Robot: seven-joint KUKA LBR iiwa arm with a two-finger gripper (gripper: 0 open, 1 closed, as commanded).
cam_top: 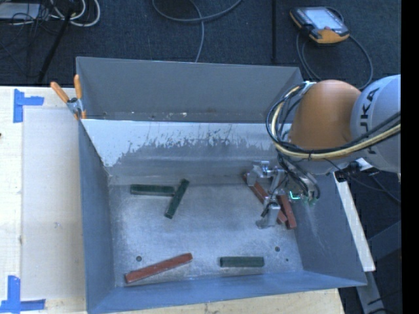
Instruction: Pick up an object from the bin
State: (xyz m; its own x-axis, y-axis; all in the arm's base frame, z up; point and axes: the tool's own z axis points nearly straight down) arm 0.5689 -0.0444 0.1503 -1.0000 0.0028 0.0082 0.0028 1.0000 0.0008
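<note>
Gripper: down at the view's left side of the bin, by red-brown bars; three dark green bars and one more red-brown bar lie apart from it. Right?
Wrong side. The camera view shows the gripper at the view's right side of the bin, not the left. The rest holds: red-brown bars by it, three dark green bars and a lone red-brown bar apart from it.

bin [190, 90]: grey; back slope streaked with pale scratches, floor finely speckled
level bar [152, 190]: dark green
slanted bar [177, 198]: dark green
front bar [241, 261]: dark green
front-left bar [159, 267]: reddish brown
right bar [286, 213]: reddish brown
gripper [267, 216]: silver-grey
wrist cover [324, 113]: orange-brown, plain
</note>
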